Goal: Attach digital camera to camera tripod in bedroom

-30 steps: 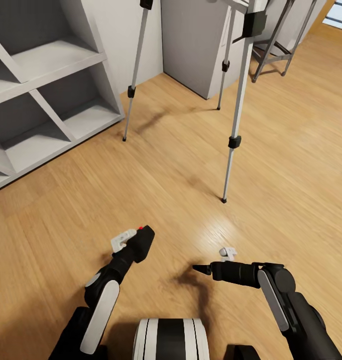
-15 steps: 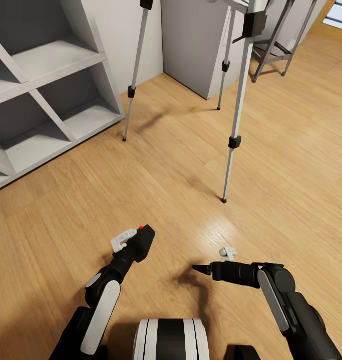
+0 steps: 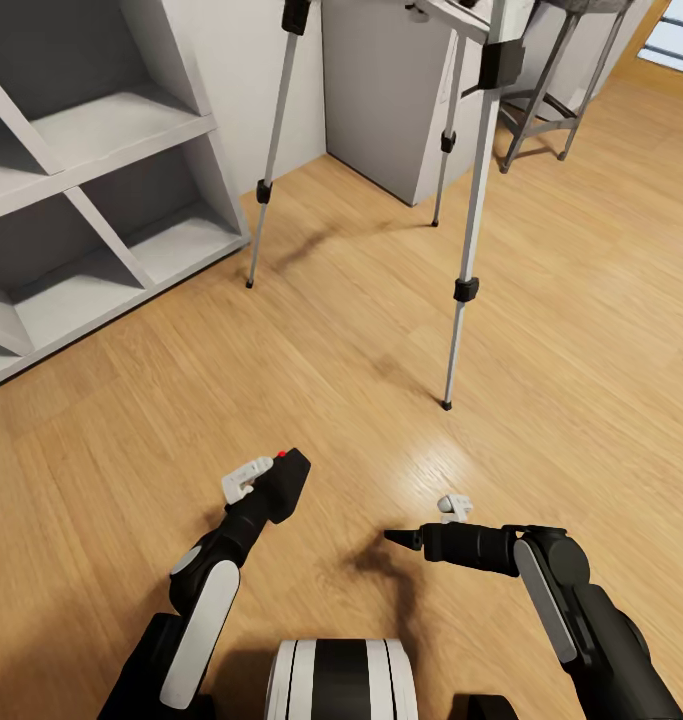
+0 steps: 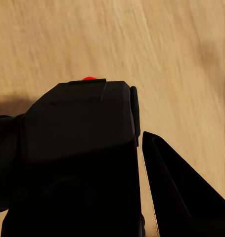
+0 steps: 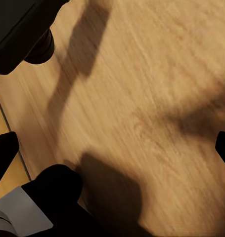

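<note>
A light wood plank floor point(image 3: 341, 340) is seen across most of the frame. At the upper left, white cube shelving point(image 3: 91, 190) is set directly on it. The three black feet of the camera tripod point(image 3: 468, 250) are planted on the boards at upper centre, and a dark stool point(image 3: 541, 100) is stood at the upper right.

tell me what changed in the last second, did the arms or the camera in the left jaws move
Only the head view has shifted a little: the camera tripod, the shelving and the stool all slide together in the picture, so the viewpoint moved, not they. The left gripper stays shut on the digital camera, low over the wood floor; the right gripper stays empty in the same pose. Nothing was grasped or let go.
</note>
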